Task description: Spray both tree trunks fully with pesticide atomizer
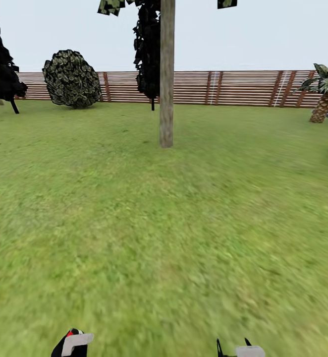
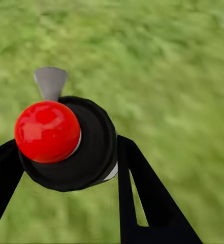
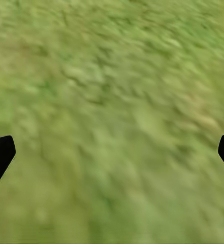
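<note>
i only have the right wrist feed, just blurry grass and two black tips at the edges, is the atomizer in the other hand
Observer: Yes. In the left wrist view the pesticide atomizer, dark body with a red top, sits clamped between the left gripper fingers.
Operator: ok and is a tree anywhere near
Observer: The head view shows a pale bare tree trunk straight ahead across the lawn, some way off.
Operator: whats behind it
Observer: A brown slatted fence, with a round bush to the left and a short palm at the right.
Operator: my right hand empty?
Observer: The right gripper is open with nothing between its fingers.
</note>
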Robot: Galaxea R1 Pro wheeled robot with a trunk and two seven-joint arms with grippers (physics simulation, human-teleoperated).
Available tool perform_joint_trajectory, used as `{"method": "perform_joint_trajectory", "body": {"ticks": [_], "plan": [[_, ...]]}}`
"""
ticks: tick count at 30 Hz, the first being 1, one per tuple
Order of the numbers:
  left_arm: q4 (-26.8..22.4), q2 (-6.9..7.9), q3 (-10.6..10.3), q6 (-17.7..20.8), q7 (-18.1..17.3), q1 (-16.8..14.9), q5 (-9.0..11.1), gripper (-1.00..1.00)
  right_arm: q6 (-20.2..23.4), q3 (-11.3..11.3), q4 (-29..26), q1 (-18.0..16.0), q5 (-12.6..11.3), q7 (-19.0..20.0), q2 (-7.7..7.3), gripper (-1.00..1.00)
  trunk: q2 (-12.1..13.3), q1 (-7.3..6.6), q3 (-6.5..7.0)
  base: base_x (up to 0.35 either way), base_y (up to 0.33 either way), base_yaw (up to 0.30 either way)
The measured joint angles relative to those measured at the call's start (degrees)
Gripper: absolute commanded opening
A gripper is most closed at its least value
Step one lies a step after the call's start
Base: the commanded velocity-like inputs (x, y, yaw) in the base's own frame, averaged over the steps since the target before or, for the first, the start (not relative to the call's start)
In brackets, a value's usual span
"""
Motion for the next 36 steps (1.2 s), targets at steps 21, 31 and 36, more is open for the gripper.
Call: {"method": "perform_joint_trajectory", "body": {"ticks": [21,31,36], "plan": [[0.0,0.0,0.0,0.0,0.0,0.0,0.0,-1.0,0.0,0.0,0.0,0.0,0.0,-0.1,-0.11,1.0,0.0,0.0,0.0,0.342,0.0,0.008],[0.0,0.0,0.0,0.0,0.0,0.0,0.0,-1.0,0.0,0.0,0.0,0.0,0.0,0.0,-0.11,1.0,0.0,0.0,0.0,0.342,0.0,0.0],[0.0,0.0,0.0,0.0,0.0,0.0,0.0,-1.0,0.0,0.0,0.0,0.0,0.0,0.0,-0.11,1.0,0.0,0.0,0.0,0.342,0.0,0.0]]}}
